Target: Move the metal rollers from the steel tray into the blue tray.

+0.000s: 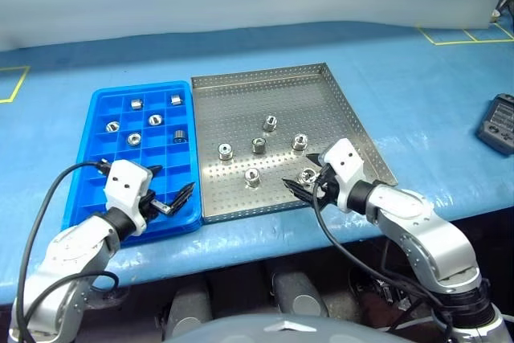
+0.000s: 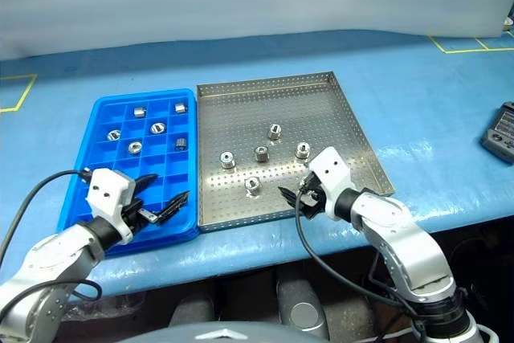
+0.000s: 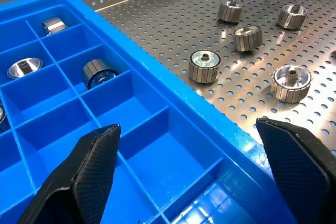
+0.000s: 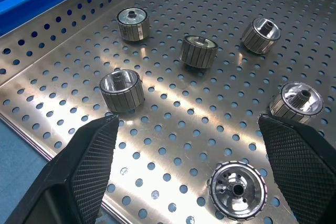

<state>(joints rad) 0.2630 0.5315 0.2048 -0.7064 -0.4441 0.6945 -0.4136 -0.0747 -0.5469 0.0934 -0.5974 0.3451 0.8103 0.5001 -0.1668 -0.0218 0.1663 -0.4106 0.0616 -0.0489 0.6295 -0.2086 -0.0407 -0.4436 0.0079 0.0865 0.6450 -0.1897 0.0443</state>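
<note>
Left eye view gives me the blue worktop (image 1: 241, 54) with the blue tray (image 1: 84, 162) lying beside the steel tray (image 1: 337, 102), their long sides touching, the blue one toward my left. I count six metal rollers (image 1: 259, 145) on the perforated floor of the steel tray: one near its middle (image 1: 271, 124), three in a loose row nearer me (image 1: 226, 150), one closer to the near rim (image 1: 252, 176), and one by the near right corner (image 1: 307, 176), just in front of my right gripper (image 1: 309, 185). That gripper hangs over the near right part of the steel tray with its two black fingers spread wide and nothing between them; in the right wrist view the nearest roller (image 4: 239, 190) lies on its flat face between the fingers (image 4: 89, 166), but I cannot tell if they touch it. Six more rollers sit in the far compartments of the blue tray, one to a cell, among them one at the far edge (image 1: 136, 104) and one by the side next to the steel tray (image 1: 180, 136). My left gripper (image 1: 170, 193) hovers over the near right corner of the blue tray, fingers (image 3: 92, 174) also spread and empty, above empty cells. A dark handheld device (image 1: 498, 122) lies near the worktop's right edge.
</note>
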